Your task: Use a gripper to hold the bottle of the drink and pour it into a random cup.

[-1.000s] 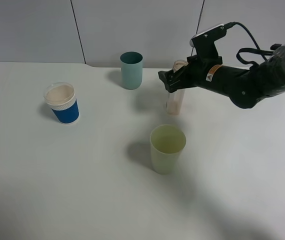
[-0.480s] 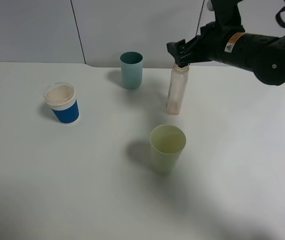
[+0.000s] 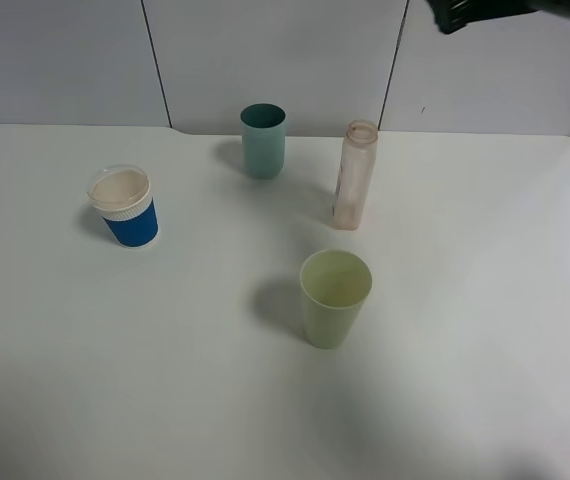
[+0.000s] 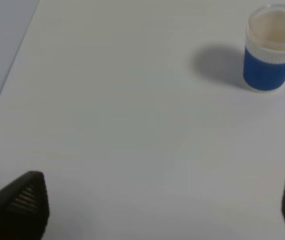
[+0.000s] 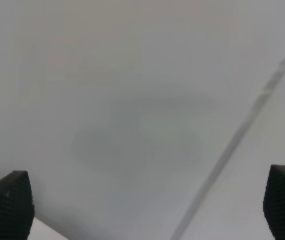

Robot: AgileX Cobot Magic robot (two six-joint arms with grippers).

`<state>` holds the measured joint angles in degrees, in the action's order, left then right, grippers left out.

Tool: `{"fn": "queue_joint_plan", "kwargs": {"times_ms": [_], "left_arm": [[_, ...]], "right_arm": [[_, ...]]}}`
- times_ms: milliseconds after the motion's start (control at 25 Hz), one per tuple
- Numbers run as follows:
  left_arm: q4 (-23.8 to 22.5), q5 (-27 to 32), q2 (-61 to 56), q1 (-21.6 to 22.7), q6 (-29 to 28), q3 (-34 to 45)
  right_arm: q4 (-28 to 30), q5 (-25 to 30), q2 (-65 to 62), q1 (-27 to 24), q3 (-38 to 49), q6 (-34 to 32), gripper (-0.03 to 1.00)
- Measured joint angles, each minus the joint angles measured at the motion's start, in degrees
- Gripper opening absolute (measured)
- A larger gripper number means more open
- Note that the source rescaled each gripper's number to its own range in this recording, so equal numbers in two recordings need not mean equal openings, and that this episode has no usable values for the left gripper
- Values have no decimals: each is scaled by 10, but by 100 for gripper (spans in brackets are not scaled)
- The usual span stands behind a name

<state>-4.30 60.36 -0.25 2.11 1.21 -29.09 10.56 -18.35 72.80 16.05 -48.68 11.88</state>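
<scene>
Your black two-fingered right gripper (image 3: 465,14), jaws wide and empty, has risen to the frame's top right edge, leaving the slim clear plastic bottle (image 3: 353,176) upright at centre right beside the teal tumbler (image 3: 263,140), apparently already emptied.

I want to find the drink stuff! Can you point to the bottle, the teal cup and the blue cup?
bottle (image 3: 353,180): high camera view, middle of its clear body.
teal cup (image 3: 263,146): high camera view, its outer wall.
blue cup (image 3: 131,223): high camera view, its blue side below the white rim.
</scene>
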Motion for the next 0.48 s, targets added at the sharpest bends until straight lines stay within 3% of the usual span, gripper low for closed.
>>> {"fn": "queue_joint_plan", "kwargs": {"times_ms": [320,480], "left_arm": [[0,0,0,0,0,0],[0,0,0,0,0,0]], "right_arm": [[27,187,-138,-129,0,-2,86],[28,250,-221,-175,0,-5,86]]}}
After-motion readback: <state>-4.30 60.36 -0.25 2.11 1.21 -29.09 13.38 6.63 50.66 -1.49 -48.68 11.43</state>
